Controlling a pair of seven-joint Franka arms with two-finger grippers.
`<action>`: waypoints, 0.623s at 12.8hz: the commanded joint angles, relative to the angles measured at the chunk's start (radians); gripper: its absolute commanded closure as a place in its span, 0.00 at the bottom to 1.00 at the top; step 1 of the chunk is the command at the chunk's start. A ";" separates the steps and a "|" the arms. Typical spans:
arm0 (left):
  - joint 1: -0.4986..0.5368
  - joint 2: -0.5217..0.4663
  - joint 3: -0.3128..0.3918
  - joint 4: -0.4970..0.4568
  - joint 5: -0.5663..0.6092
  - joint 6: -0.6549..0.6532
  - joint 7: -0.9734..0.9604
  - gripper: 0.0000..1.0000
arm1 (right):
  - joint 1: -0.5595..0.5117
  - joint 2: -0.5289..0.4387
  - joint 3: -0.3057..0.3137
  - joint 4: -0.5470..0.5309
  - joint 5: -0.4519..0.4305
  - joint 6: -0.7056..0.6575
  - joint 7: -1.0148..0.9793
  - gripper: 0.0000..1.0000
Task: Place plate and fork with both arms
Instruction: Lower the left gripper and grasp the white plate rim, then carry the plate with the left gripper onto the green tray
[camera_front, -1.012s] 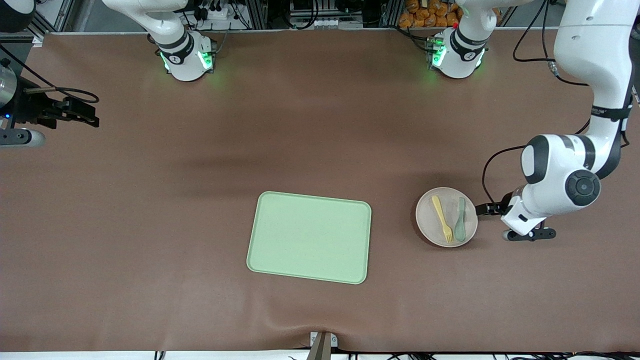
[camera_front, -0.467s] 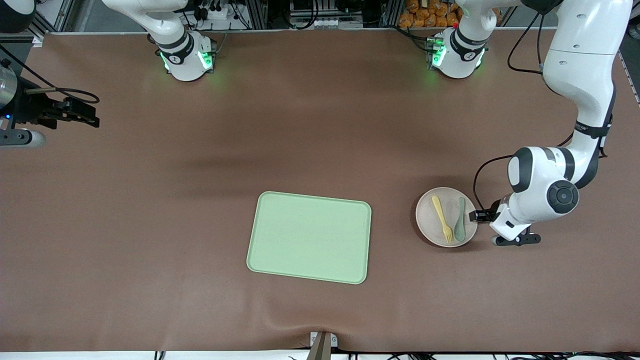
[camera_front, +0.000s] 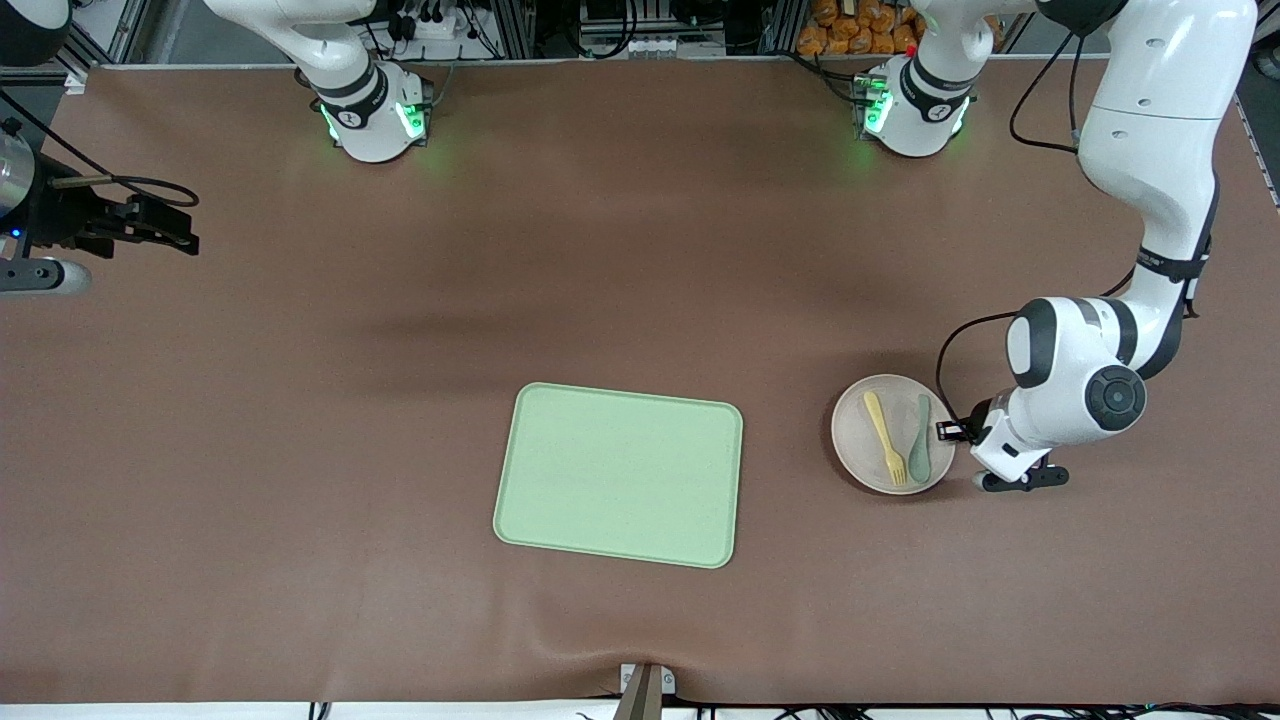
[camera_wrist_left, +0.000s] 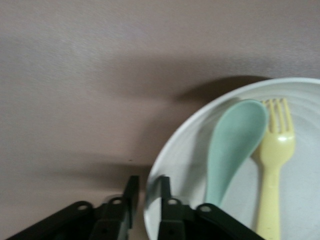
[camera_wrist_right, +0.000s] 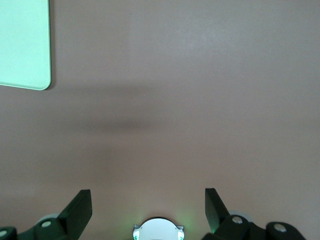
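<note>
The pale beige plate (camera_front: 858, 440) lies on the brown table toward the left arm's end, beside the green tray. The pale-yellow fork (camera_front: 884, 436) lies in it next to a grey-green spoon (camera_front: 920, 440). My left gripper (camera_front: 945, 430) is low at the plate's rim on the side away from the tray. In the left wrist view the left gripper (camera_wrist_left: 147, 192) is narrowly open and straddles the plate's rim (camera_wrist_left: 175, 145), one finger inside and one outside. A sliver of table shows beside the rim. The fork (camera_wrist_left: 274, 165) and spoon (camera_wrist_left: 232, 145) lie past the fingers. My right gripper (camera_front: 192, 228) waits open and empty at the right arm's end.
The rectangular light-green tray (camera_front: 620, 475) lies mid-table, nearer the front camera than the arm bases; its corner shows in the right wrist view (camera_wrist_right: 22, 45). A small bracket (camera_front: 645, 685) sits at the table's front edge.
My left arm has moved toward the plate and its gripper has reached the rim. The plate, fork and spoon have not moved. The right arm is still.
</note>
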 joint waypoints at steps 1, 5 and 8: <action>-0.005 0.010 -0.007 0.020 -0.046 0.001 -0.003 1.00 | -0.012 0.002 0.010 0.009 0.007 -0.008 0.013 0.00; 0.005 -0.030 -0.097 0.060 -0.113 -0.014 -0.001 1.00 | -0.012 0.002 0.009 0.009 0.007 -0.008 0.013 0.00; -0.060 0.002 -0.171 0.184 -0.170 -0.014 -0.012 1.00 | -0.012 0.002 0.010 0.009 0.007 -0.008 0.013 0.00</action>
